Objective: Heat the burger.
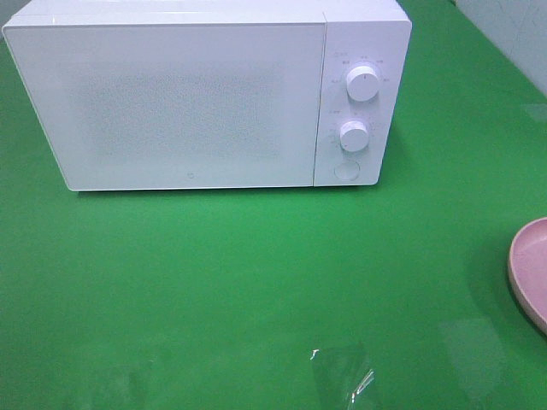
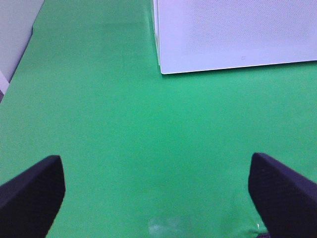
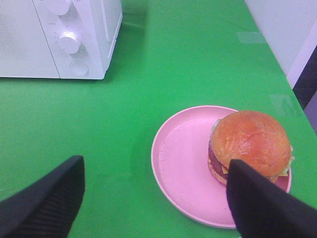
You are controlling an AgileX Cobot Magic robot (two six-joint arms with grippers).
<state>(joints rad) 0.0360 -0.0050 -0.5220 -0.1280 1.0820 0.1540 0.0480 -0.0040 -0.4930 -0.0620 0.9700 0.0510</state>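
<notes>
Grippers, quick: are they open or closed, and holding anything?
Left gripper: open, holding nothing.
Right gripper: open, holding nothing; the burger sits on the pink plate.

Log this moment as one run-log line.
microwave: door shut | burger: on pink plate, untouched | left gripper: open, empty | right gripper: open, near plate | stage: not started

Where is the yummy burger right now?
The burger sits on the pink plate near its edge, on the green table to the right of the microwave, seen only in the right wrist view.
</notes>
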